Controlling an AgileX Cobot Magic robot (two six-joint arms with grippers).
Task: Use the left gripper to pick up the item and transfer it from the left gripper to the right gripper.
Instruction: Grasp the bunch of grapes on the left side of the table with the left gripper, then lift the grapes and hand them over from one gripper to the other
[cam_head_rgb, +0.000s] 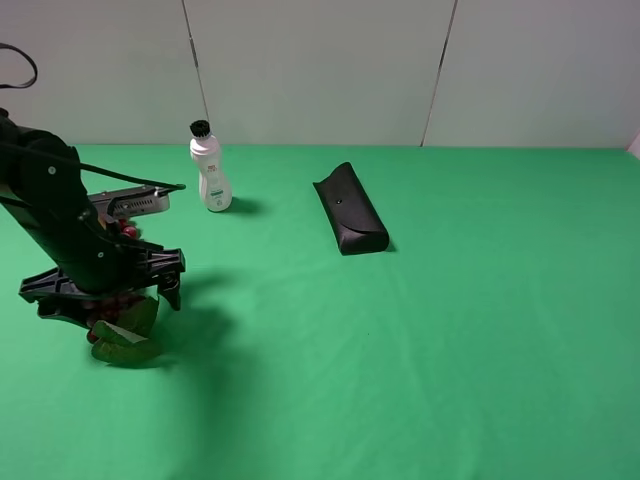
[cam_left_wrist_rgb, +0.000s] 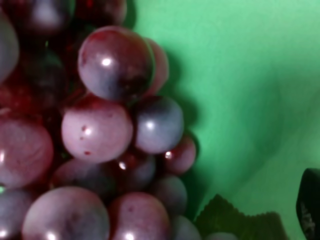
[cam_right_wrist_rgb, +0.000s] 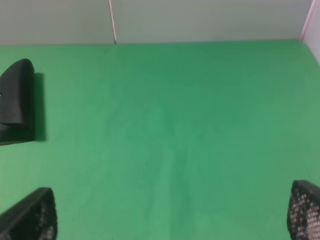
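1. Camera mounted high: left gripper (cam_head_rgb: 108, 305) is hanging low over the near-left part of the green cloth (cam_head_rgb: 450, 330), pointing downward; its jaws are standing spread, one on each side of the grape bunch (cam_head_rgb: 105, 335); the grape bunch is lying on the cloth directly beneath the jaws, with a green leaf (cam_head_rgb: 135, 318) showing on the side toward the table centre; contact between jaws and fruit cannot be judged from this view; the white bottle (cam_head_rgb: 210, 172) with its black cap is standing upright toward the far side, well apart from the bunch; the black case (cam_head_rgb: 350, 212) is lying flat near the middle of the cloth, to the right of the bottle.

2. Left wrist camera: the grape bunch (cam_left_wrist_rgb: 95, 130) is filling most of the picture, its red-purple fruit blurred by closeness; a dark leaf (cam_left_wrist_rgb: 240, 225) is showing beside the lowest grapes; one black fingertip (cam_left_wrist_rgb: 311, 206) is showing at the picture edge, with bare cloth (cam_left_wrist_rgb: 235, 75) lying between it and the fruit; the left gripper is therefore standing open and gripping nothing.

3. Right wrist camera: right gripper (cam_right_wrist_rgb: 166, 215) is hovering above bare cloth (cam_right_wrist_rgb: 175, 125); its mesh-patterned fingertips (cam_right_wrist_rgb: 30, 217) are sitting at opposite edges of the picture, spread wide and holding nothing; the black case (cam_right_wrist_rgb: 17, 100) is lying off to one side; grey wall panels (cam_right_wrist_rgb: 200, 20) are standing beyond the cloth.
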